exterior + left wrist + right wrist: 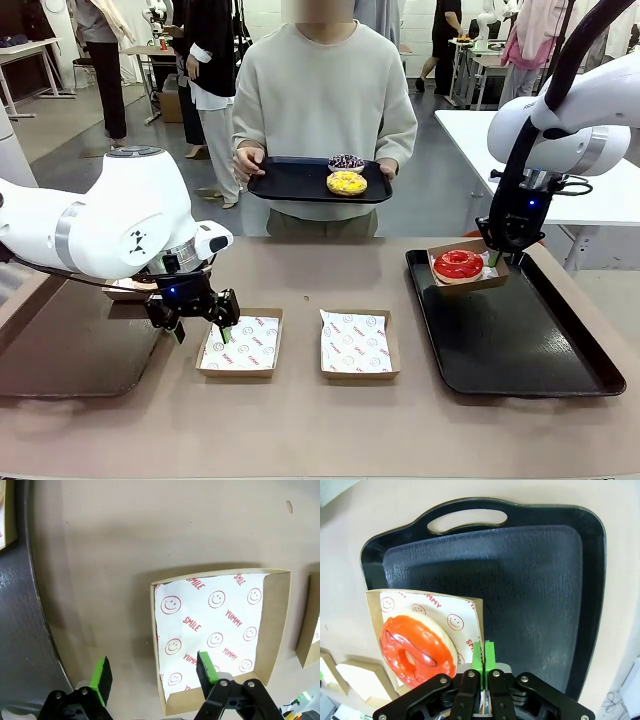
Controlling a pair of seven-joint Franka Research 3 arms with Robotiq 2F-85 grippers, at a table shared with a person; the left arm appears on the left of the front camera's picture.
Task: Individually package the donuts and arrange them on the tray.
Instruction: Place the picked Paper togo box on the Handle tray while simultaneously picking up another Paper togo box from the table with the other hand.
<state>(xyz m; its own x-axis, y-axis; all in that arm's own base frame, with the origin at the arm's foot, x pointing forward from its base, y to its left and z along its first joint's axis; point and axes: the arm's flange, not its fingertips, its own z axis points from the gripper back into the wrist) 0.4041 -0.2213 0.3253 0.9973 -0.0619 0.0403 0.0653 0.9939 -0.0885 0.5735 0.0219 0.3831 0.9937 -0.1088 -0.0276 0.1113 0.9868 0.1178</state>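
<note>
On the tray (520,340), right end effector (497,256) clenched on the box (470,287) holding the red donut (458,264). Left end effector (203,330) released, straddling one wall of an empty box (240,345).

We see a glossy red donut (458,264), a yellow donut (347,183), a brown box (466,287), a black tray (530,350), and white paper (210,630) with red smileys.

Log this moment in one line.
left gripper: open, straddling empty box wall | right gripper: shut on filled box with red donut, black tray corner | person: holding far tray, two donuts
</note>
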